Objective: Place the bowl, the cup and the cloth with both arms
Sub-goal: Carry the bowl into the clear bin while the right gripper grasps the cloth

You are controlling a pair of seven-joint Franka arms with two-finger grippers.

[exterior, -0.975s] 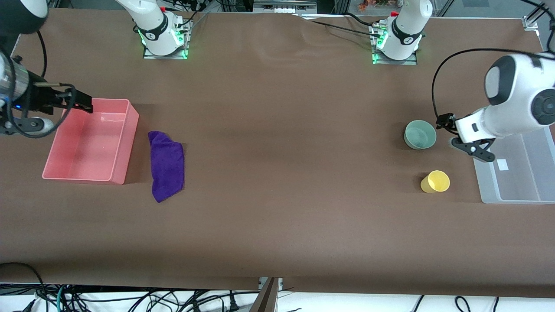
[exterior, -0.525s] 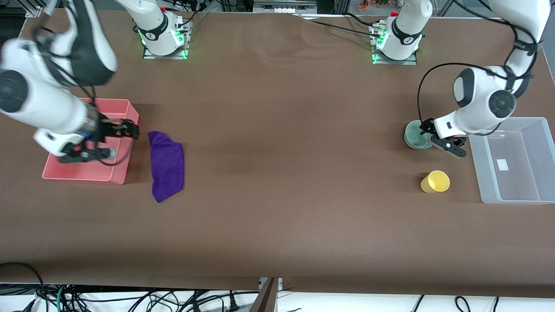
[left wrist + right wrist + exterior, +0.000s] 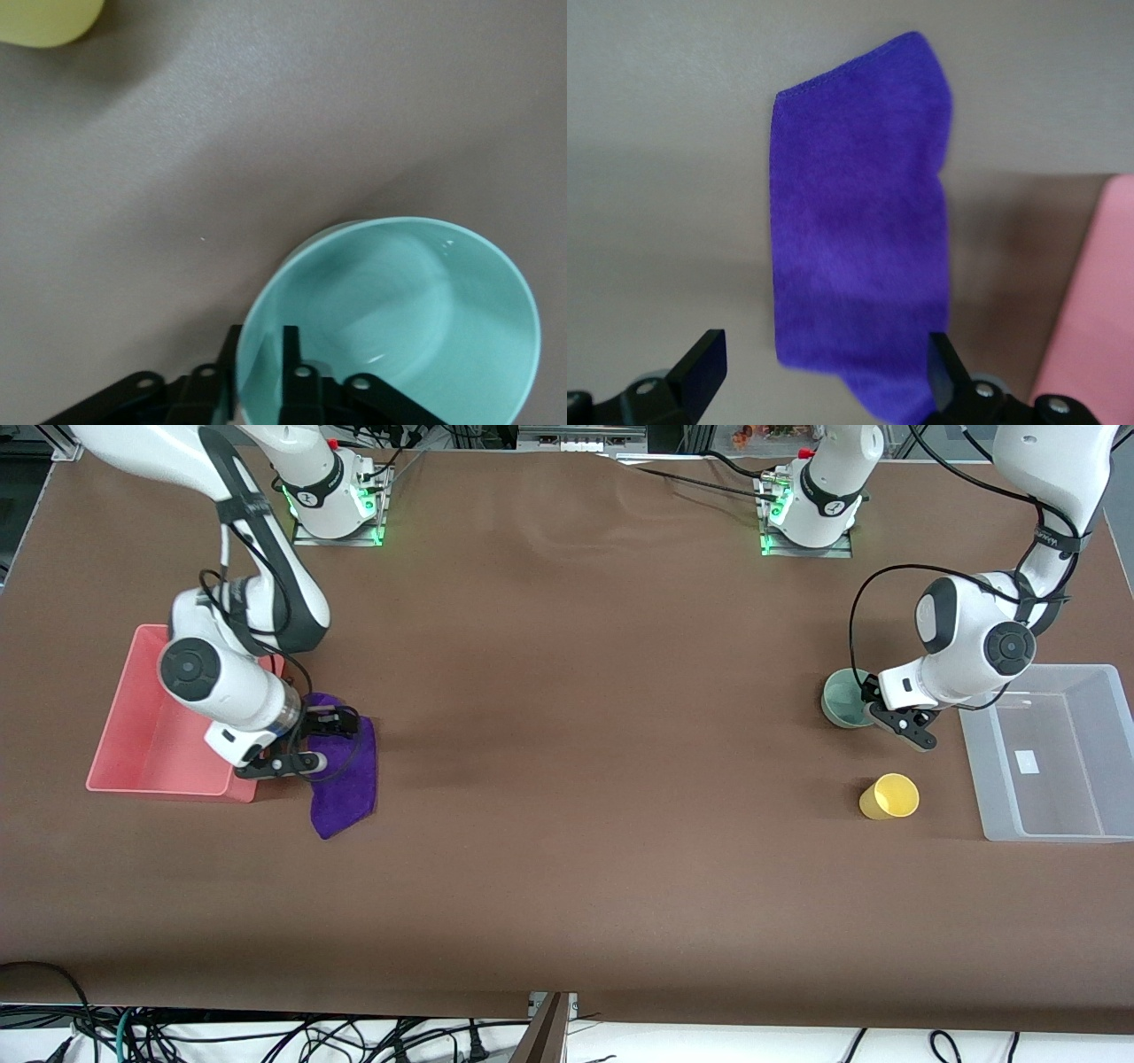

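The mint-green bowl (image 3: 840,698) stands upright toward the left arm's end of the table. My left gripper (image 3: 870,701) is at it. In the left wrist view my left gripper (image 3: 259,341) straddles the rim of the bowl (image 3: 399,319), one finger outside and one inside, closed narrow on the wall. The yellow cup (image 3: 889,796) stands nearer the front camera than the bowl, and its edge shows in the left wrist view (image 3: 44,18). The purple cloth (image 3: 350,788) lies flat beside the pink bin. My right gripper (image 3: 323,742) hangs well above it, wide open and empty, its jaws spanning the cloth (image 3: 859,221).
A pink bin (image 3: 159,726) stands beside the cloth at the right arm's end, and its corner shows in the right wrist view (image 3: 1099,310). A clear plastic bin (image 3: 1054,797) stands at the left arm's end beside the bowl and cup.
My right gripper has swung from over the pink bin to over the cloth. My left gripper has come from over the clear bin down onto the bowl's rim. Bowl, cup and cloth lie as before.
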